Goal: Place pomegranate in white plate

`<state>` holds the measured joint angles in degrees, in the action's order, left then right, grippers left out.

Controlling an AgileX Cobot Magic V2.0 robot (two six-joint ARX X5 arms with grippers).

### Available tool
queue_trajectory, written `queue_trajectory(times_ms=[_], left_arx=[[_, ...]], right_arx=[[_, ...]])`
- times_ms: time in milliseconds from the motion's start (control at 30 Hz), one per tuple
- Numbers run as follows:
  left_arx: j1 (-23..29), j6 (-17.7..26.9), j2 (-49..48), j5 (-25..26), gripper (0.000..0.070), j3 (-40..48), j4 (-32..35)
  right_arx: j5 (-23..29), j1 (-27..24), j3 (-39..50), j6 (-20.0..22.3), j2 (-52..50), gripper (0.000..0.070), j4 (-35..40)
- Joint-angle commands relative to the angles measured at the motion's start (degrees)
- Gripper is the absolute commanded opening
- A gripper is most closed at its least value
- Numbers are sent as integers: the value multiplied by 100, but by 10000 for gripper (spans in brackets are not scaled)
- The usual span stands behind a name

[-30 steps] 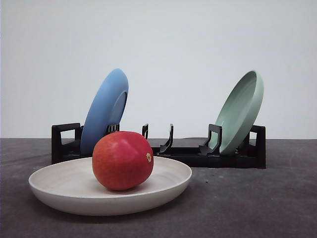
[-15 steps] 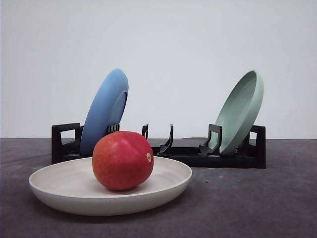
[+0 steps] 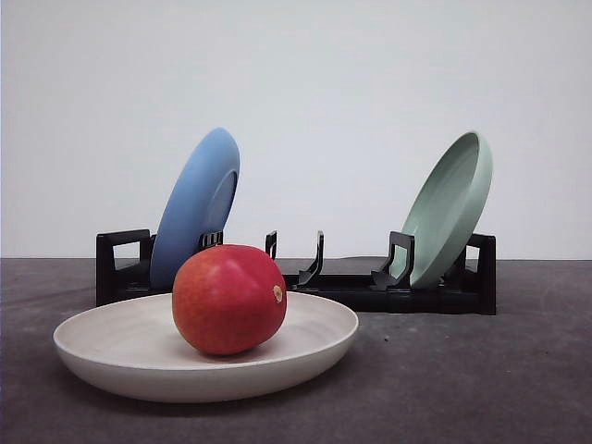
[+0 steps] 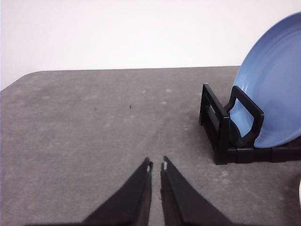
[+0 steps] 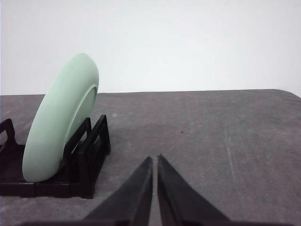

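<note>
Both grippers — left (image 4: 156, 165), right (image 5: 154, 159) — are closed on nothing above the gray table (image 3: 481, 379); front view shows the glossy pomegranate (image 3: 228, 299) resting in the matte white plate (image 3: 111, 344).

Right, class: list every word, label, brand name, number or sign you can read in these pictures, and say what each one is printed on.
None: no readable text in any view.
The pomegranate, white plate, blue plate, pale green plate and black rack carry no print.
The pomegranate's small tan spot is a stem mark, not a label.
The left gripper and right gripper show no markings either.
</note>
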<state>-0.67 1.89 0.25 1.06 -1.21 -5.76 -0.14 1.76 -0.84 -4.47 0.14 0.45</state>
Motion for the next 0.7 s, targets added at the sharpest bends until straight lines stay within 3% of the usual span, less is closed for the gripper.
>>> queue_trajectory(times_ms=[0,667], left_arx=[[2,22,-2,-15,16,52,70],[2,22,-2,-15,16,52,70]], right_arx=[[16,-7,24,44,7,13,65],[17,-7,24,44,7,13,66]])
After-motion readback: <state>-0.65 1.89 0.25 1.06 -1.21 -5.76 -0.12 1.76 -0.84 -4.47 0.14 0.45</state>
